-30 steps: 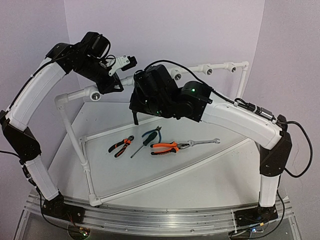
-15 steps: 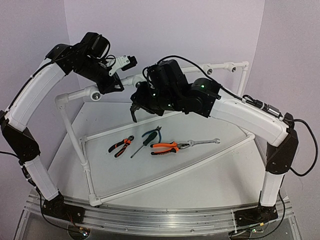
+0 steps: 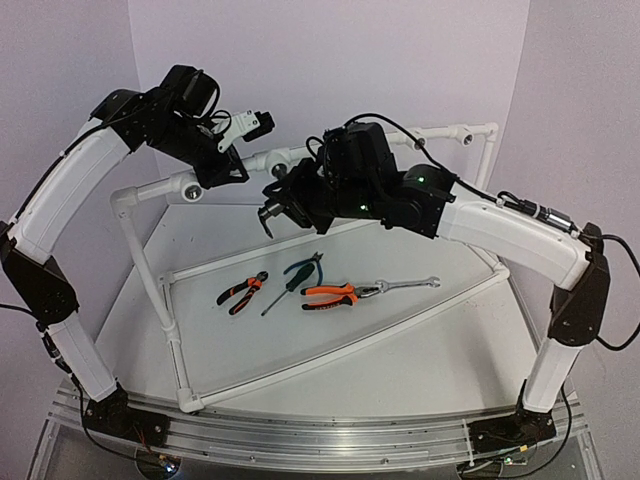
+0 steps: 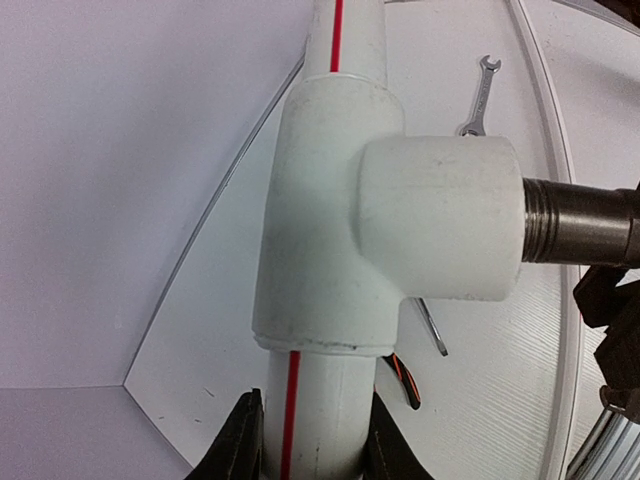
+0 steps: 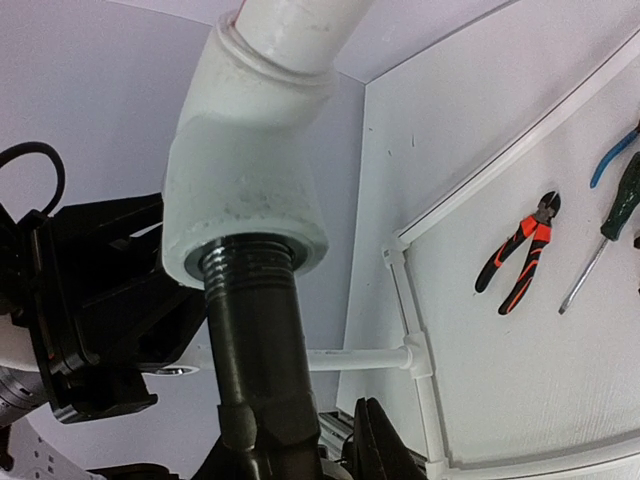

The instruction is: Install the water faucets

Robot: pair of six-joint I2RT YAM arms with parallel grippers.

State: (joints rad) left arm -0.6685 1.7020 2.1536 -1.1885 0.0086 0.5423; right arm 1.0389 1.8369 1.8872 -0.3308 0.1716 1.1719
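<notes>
Lavender walls (image 3: 330, 60) behind and on both sides; white table (image 3: 420, 380) beneath.

White pipe frame (image 3: 143, 262) stands on the table. Its top rail runs along the back.

Left arm (image 3: 70, 190) arches up from the near left corner to the rail's left stretch. Right arm (image 3: 510, 238) reaches across from the near right to the same stretch, wrists close together.

Tools lie flat inside the frame's base:
- orange-and-black pliers (image 3: 330, 295), with a wrench (image 3: 410, 285) just beside their nose
- green-handled screwdriver (image 3: 295, 278)
- small cutters (image 3: 240, 292), furthest left

Tee fitting (image 4: 320, 210) sits on a red-striped pipe (image 4: 320, 400), with its side socket turned toward the right arm.

Left gripper (image 4: 315, 445) is clenched on that pipe just below the tee, with fingers (image 4: 245, 445) pressed to either side.

Right gripper (image 5: 300, 455) is clamped round the dark body of the water faucet (image 5: 252, 340). The faucet's threaded end sits in the tee's side socket, with a few threads showing outside the rim. Its hooked outer end sticks out past the gripper. From overhead the right wrist hides part of the faucet, so I cannot tell how deep it is seated.
</notes>
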